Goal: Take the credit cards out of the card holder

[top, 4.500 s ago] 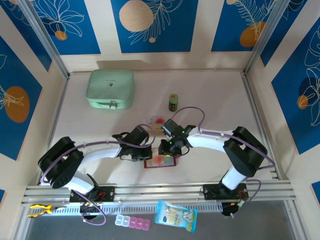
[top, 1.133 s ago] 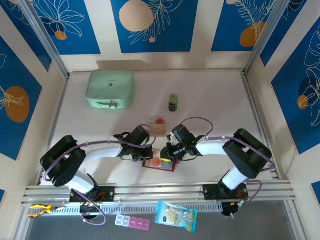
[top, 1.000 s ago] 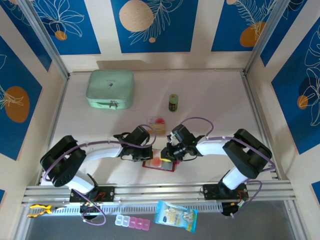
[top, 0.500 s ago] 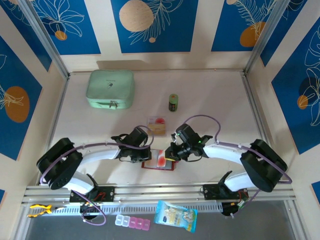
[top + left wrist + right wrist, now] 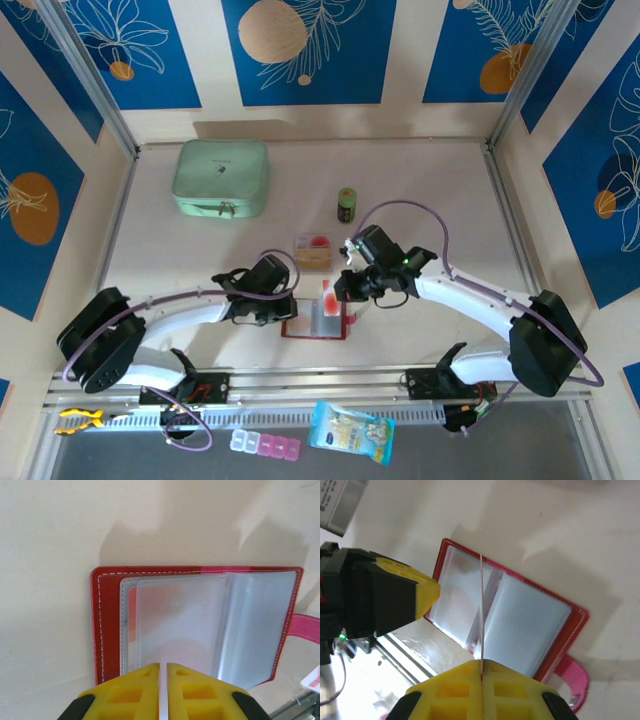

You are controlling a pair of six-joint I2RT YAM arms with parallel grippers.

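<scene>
The dark-red card holder lies open on the table, its clear sleeves fanned out and its pink snap tab to one side. My right gripper hovers over the holder's far edge, shut on a thin credit card, which appears edge-on in the right wrist view. My left gripper sits at the holder's left side with its jaws slightly open. More credit cards, tan-orange and white with red, lie just beyond the holder.
A mint-green zip case stands at the back left and a small green can at the back centre. A pill box, a blue packet and a yellow tool lie in front of the rail.
My right gripper has drawn away from the holder toward the back right, bringing a card out of the sleeves. The left arm has stayed low, still at the holder's left edge.
</scene>
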